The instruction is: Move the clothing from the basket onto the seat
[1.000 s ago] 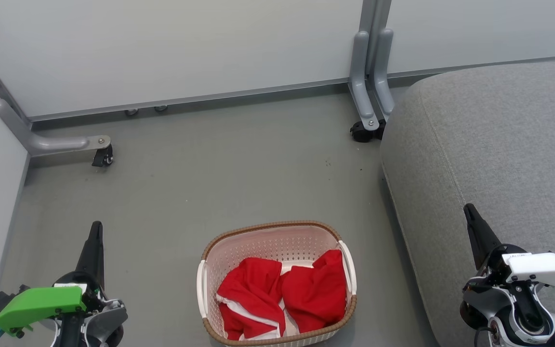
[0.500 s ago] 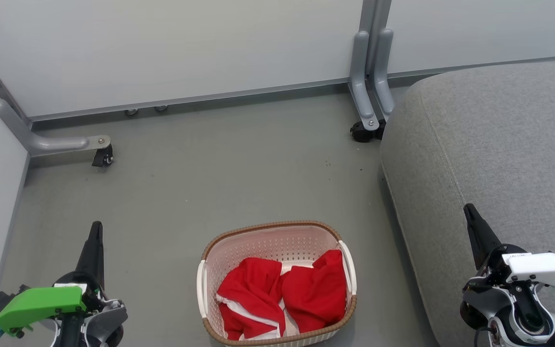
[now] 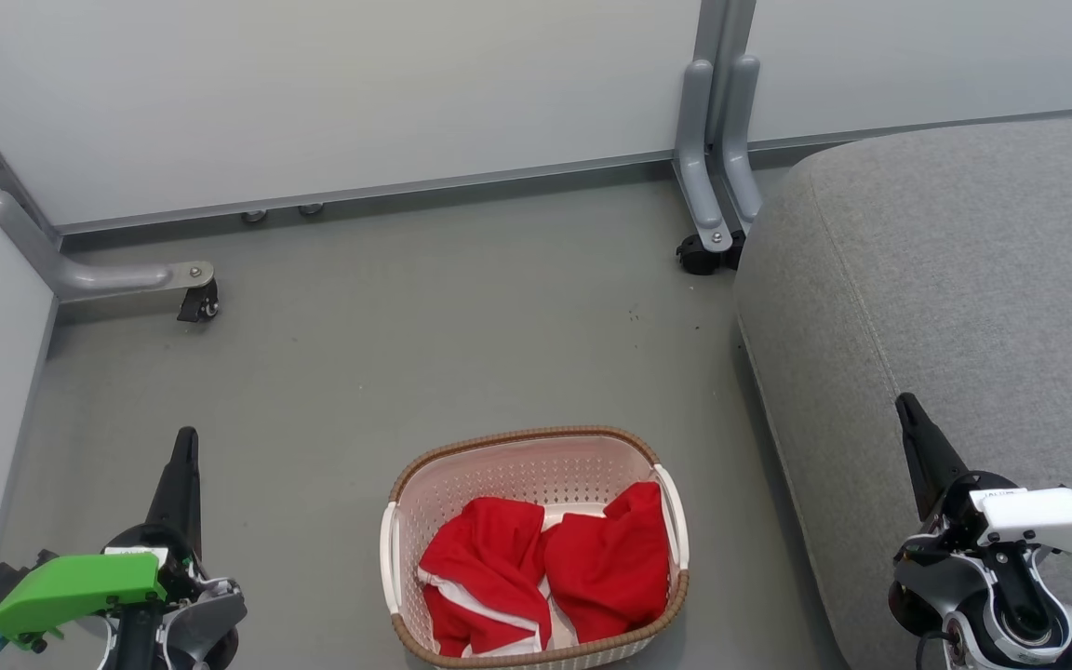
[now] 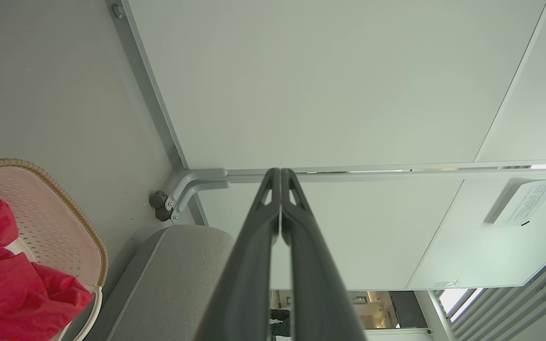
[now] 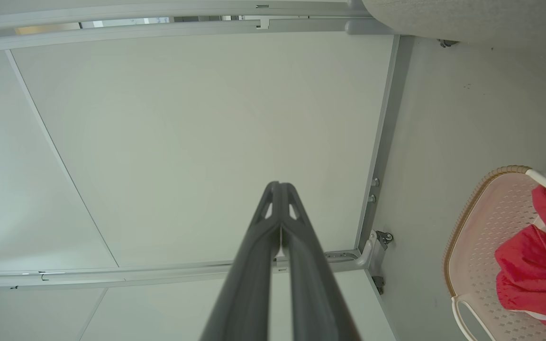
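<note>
Both red fabric garments [image 3: 545,568] lay in the cream perforated basket [image 3: 527,456], none on the grey upholstered seat [image 3: 964,279]; my left gripper [image 3: 185,437] and right gripper [image 3: 905,402] were pressed together, empty.

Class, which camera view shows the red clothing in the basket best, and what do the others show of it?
The head view: it looks down on both pieces of the clothing inside the basket. The left wrist view catches a part at its left edge, the right wrist view a part at its right edge.

Perforated plastic basket [image 3: 424,521]; woven-cloth seat [image 3: 964,279].
</note>
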